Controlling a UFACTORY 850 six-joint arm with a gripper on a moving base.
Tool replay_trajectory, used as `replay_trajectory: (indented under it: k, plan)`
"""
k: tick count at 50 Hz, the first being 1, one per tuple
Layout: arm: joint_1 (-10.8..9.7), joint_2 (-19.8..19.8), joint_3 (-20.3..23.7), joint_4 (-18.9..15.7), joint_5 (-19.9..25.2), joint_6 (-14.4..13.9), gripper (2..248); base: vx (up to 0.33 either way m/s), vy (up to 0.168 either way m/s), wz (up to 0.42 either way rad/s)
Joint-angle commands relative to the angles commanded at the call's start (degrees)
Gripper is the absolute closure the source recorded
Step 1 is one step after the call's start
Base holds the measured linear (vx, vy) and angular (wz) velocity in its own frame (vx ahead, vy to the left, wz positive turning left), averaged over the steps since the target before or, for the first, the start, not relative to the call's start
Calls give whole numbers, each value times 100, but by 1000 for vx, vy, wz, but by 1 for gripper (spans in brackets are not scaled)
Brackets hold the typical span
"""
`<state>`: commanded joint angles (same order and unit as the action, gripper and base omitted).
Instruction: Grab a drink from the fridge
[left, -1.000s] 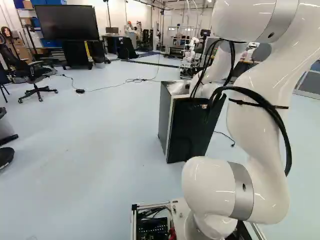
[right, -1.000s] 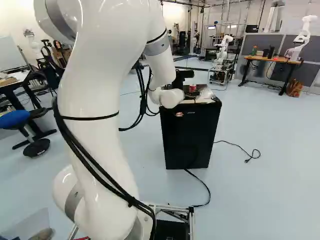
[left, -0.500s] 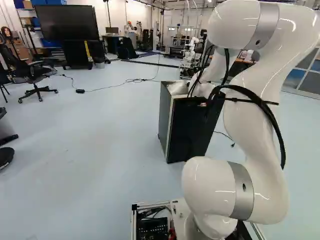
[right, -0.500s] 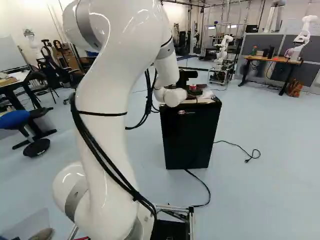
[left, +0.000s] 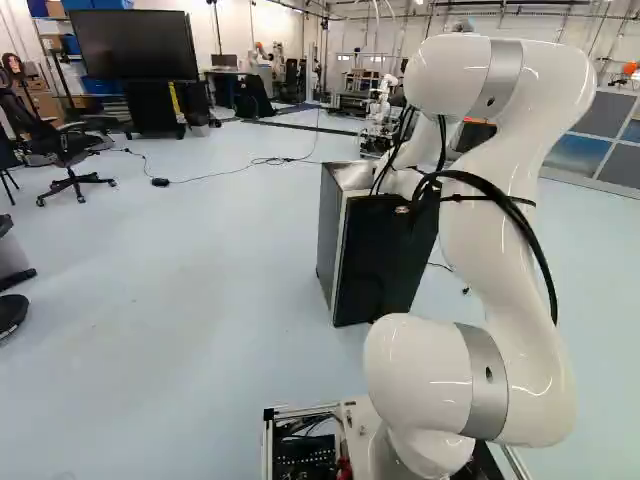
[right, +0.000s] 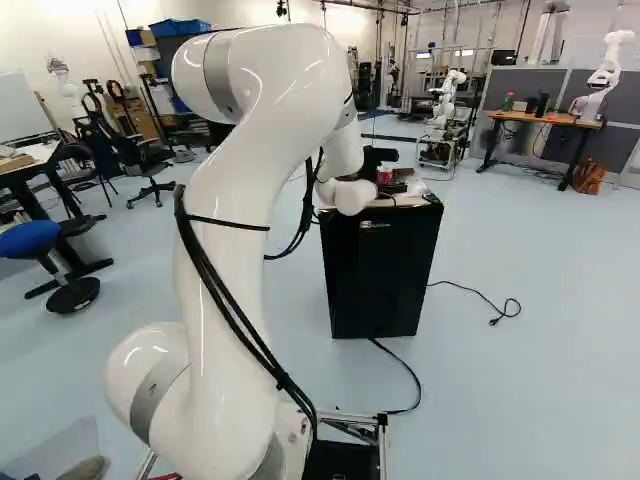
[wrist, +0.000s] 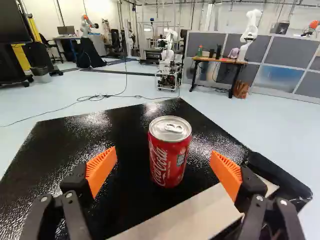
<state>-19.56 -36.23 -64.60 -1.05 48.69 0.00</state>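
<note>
Robotics laboratory, open-plan. The setting is indicated by the large white arm on its base, another robot on a wood-topped table before grey partitions, and another robot on a wheeled frame. Supporting features: a large screen, an office chair, shelving with blue bins, and a cable trailing across the pale, smooth floor.
</note>
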Motion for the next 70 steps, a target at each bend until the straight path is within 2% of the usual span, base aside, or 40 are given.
replay_trajectory:
  k: [21, 22, 27, 28, 32, 33, 37, 38, 42, 43, 70]
  plan:
    - [10, -140, -188, 1, 0, 0, 3, 0, 0, 0]
    - [10, -140, -188, 1, 0, 0, 25, 0, 0, 0]
    - [10, -140, -188, 1, 0, 0, 25, 0, 0, 0]
    - [10, -140, -188, 1, 0, 0, 63, 0, 0, 0]
    - [10, -140, -188, 1, 0, 0, 63, 0, 0, 0]
    - [10, -140, -188, 1, 0, 0, 102, 0, 0, 0]
    - [10, -140, -188, 1, 0, 0, 102, 0, 0, 0]
    - [10, -140, -188, 1, 0, 0, 140, 0, 0, 0]
    - [10, -140, -188, 1, 0, 0, 140, 0, 0, 0]
    - [10, -140, -188, 1, 0, 0, 152, 0, 0, 0]
    - [10, 37, -169, 1, 0, 0, 152, 0, 0, 0]
